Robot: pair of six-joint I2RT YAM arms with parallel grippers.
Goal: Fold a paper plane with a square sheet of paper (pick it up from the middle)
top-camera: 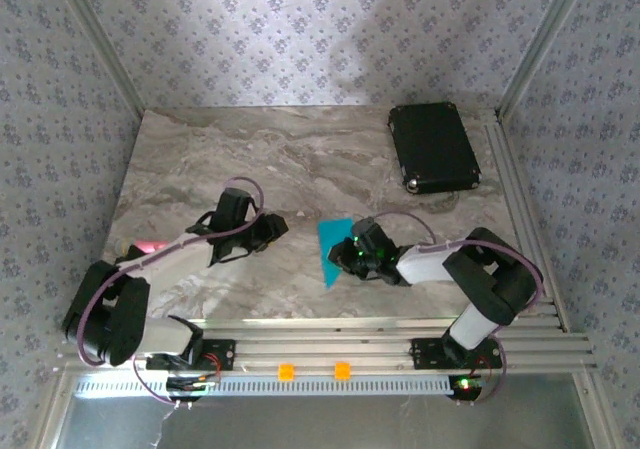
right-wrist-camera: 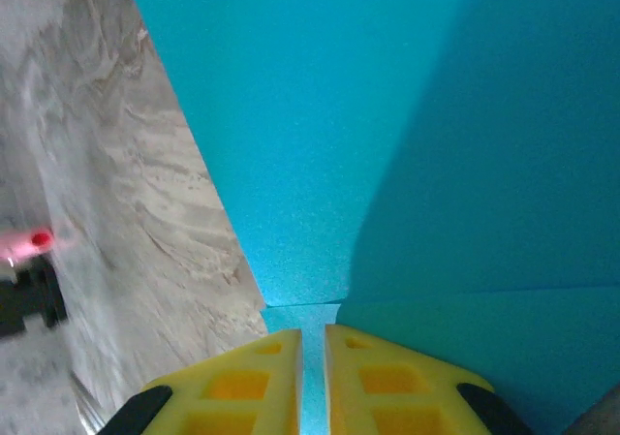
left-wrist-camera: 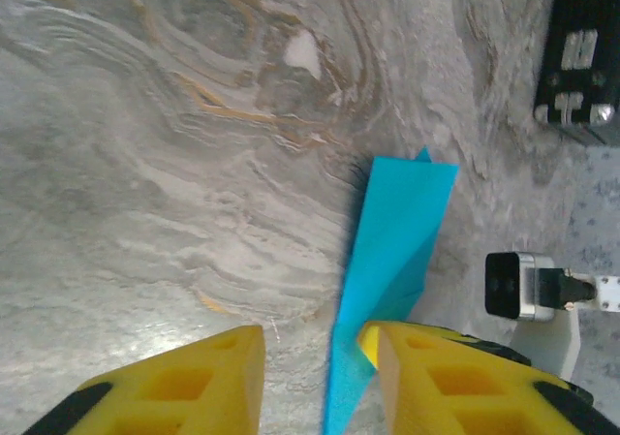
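The square sheet of paper is bright cyan-blue and folded into a narrow pointed dart, lying near the middle of the table. My right gripper is at its right side. In the right wrist view the yellow fingers are almost together on a thin edge of the paper, so this gripper is only slightly open. My left gripper is left of the paper. Its jaws stand apart, and the paper's narrow end runs down close beside the right finger.
A black rectangular case lies at the back right, its latches in the left wrist view. A small pink object sits at the left edge. Aluminium rails border the front and right. Part of the right arm is beside the paper.
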